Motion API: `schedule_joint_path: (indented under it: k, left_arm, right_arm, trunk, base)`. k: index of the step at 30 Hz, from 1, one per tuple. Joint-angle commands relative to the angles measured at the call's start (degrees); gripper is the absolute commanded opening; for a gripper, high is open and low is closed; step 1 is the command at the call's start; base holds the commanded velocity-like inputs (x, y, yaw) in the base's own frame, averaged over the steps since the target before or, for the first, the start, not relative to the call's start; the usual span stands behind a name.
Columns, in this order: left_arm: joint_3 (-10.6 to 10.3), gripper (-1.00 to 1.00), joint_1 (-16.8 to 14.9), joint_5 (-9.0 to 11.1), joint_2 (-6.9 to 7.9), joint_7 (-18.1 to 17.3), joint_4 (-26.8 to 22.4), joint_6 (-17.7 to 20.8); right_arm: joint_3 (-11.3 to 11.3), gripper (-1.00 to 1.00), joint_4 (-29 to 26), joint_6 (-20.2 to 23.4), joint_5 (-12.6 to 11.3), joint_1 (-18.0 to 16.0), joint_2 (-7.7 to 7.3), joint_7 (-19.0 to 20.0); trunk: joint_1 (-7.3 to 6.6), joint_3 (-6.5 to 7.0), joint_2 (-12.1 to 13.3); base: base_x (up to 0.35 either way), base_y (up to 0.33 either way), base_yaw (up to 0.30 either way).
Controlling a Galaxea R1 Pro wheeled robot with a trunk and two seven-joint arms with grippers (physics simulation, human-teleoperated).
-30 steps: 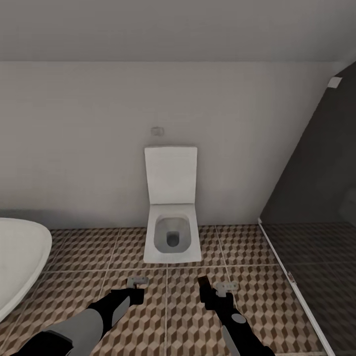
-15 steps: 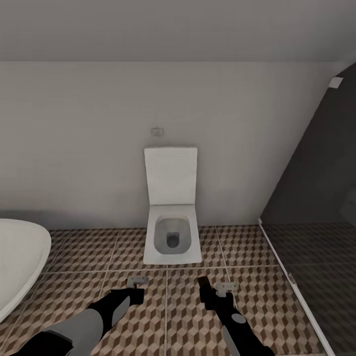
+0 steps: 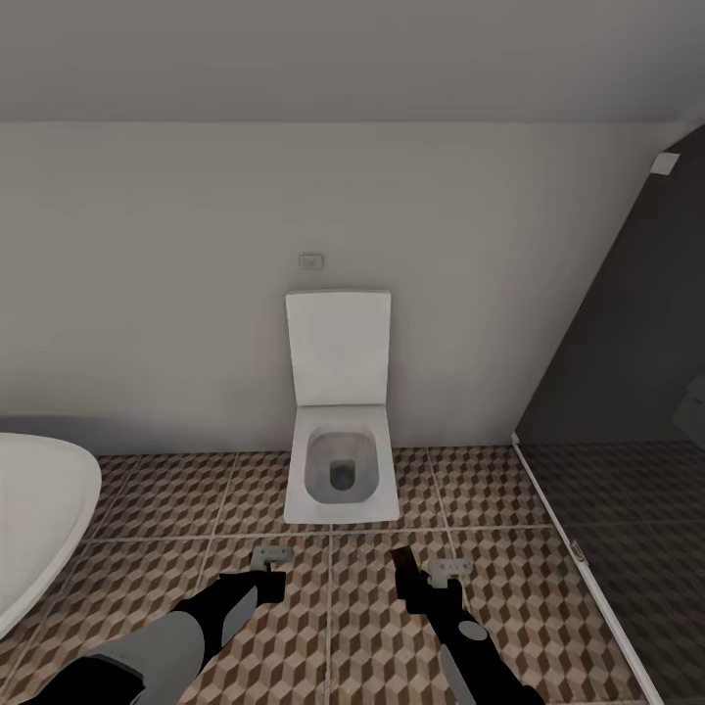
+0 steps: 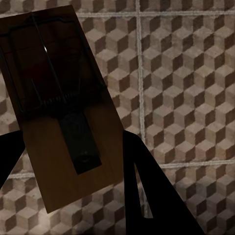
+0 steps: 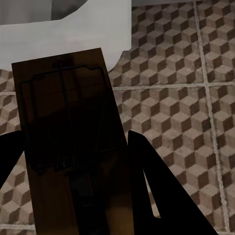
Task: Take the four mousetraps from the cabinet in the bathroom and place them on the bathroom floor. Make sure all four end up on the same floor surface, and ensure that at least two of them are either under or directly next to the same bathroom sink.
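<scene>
Two mousetraps in hand: left gripper (image 4: pixel 73 196) fingers pinch one mousetrap (image 4: pixel 58 107), right gripper (image 5: pixel 73 196) fingers pinch another (image 5: pixel 73 142), both over bathroom floor (image 3: pixel 372 627). One toilet (image 3: pixel 340 470) ahead.

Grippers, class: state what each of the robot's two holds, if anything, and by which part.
Left gripper grips a flat dark-brown wooden mousetrap by its two long sides. Right gripper likewise grips another mousetrap.

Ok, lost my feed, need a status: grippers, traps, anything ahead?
Left gripper shut on a mousetrap. Right gripper shut on another mousetrap. Both above the bathroom floor. Toilet dead ahead, bathtub on the left.
</scene>
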Motion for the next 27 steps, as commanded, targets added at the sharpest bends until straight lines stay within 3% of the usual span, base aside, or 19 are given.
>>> schedule_joint_path:
  k: [1,27]
  left_arm:
    - [-0.47,-1.0,-0.01,0.56,0.02,0.22,-0.12,0.3]
    - [-0.54,-1.0,-0.03,0.59,0.0,0.22,-0.12,0.31]
  right_arm:
    - [0.21,-1.0,-0.1,0.28,-0.57,-0.03,-0.03,-0.44]
    - [0.21,-1.0,-0.84,0.22,-0.49,-0.01,-0.15,-0.71]
  trunk:
    - [0.0,-0.05,-0.03]
    - [0.0,-0.05,-0.03]
  base:
    - [0.0,0.0,0.0]
    - [0.0,0.0,0.0]
